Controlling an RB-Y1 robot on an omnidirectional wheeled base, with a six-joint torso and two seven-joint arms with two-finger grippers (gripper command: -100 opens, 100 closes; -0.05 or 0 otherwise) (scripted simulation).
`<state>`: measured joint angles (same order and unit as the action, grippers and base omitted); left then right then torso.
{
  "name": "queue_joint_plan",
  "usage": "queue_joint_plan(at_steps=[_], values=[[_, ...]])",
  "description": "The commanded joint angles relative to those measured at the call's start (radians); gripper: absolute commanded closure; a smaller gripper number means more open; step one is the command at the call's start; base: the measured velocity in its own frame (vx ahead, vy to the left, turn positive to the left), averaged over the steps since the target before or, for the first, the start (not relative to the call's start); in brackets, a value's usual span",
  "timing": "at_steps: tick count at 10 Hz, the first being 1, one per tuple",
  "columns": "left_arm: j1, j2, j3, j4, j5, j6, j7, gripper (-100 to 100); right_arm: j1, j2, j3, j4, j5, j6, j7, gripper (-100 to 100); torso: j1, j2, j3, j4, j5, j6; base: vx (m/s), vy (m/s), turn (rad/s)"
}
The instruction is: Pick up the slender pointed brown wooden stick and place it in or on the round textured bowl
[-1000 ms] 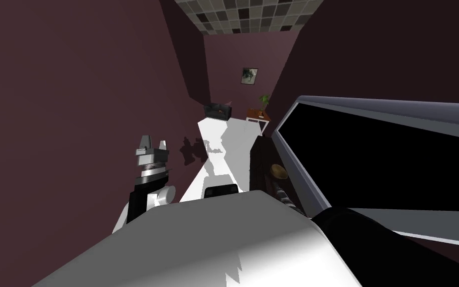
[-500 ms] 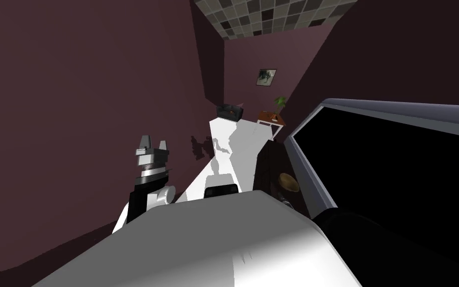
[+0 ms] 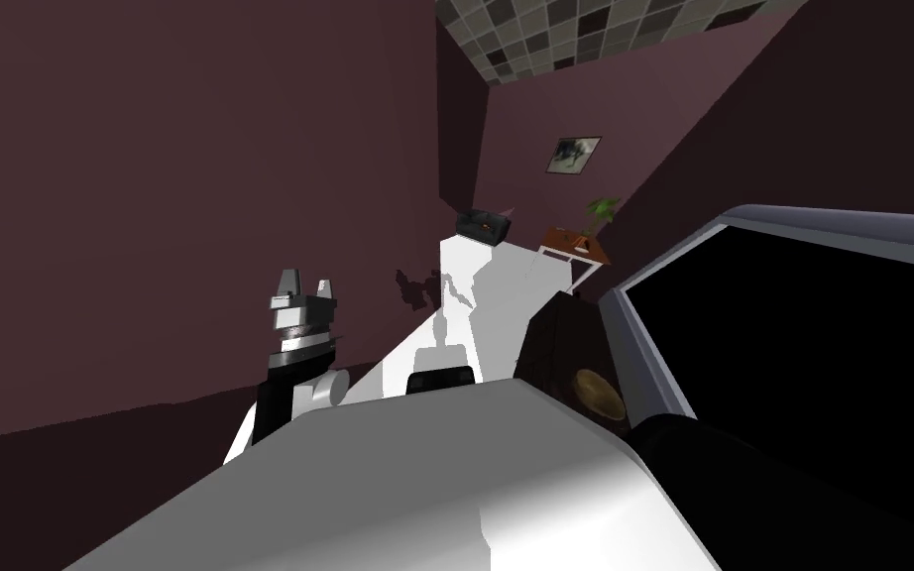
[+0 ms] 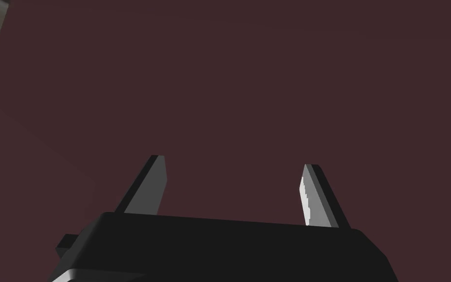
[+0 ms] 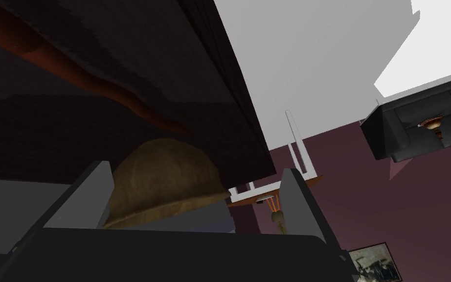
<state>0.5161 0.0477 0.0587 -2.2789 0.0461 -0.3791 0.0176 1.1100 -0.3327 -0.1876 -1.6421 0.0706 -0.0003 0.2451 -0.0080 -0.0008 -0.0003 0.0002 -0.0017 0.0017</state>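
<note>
A slender orange-brown toy snake [image 5: 87, 81] lies on the dark bench [image 5: 180, 63], its tail near the round textured tan bowl [image 5: 163, 183]. The right claw [image 5: 196, 167] gapes wide at the bowl. The left claw [image 4: 233, 162], also wide, faces a maroon wall [image 3: 148, 198] beside the white floor [image 3: 485, 287]

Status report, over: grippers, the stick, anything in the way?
Left gripper open, by the wall. Right gripper open, empty, facing the bowl. Stick not in view, not yet picked up. Bowl between gripper and toy snake.
</note>
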Motion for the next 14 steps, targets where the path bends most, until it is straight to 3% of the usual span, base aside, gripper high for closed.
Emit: queue_joint_plan(at_steps=[1,9,14], values=[[0.000,0.000,0.000,0.000,0.000,0.000,0.000,0,0.023,0.000,0.005,0.005,-0.003,0.010,0.003,-100,0.000,0.000,0.000,0.000,0.000,0.000,-0.046,-0.053,0.387],[0.000,0.000,0.000,0.000,0.000,0.000,0.000,0,0.055,-0.023,0.085,0.179,-0.056,0.093,0.021,-100,-0.001,0.000,0.000,0.000,0.000,0.001,-0.061,-0.052,0.407],[0.000,0.000,0.000,0.000,0.000,0.000,0.000,0,0.052,-0.029,0.127,0.240,-0.084,0.118,0.024,-100,0.000,-0.002,-0.001,0.000,0.000,0.002,-0.046,-0.033,0.200]])
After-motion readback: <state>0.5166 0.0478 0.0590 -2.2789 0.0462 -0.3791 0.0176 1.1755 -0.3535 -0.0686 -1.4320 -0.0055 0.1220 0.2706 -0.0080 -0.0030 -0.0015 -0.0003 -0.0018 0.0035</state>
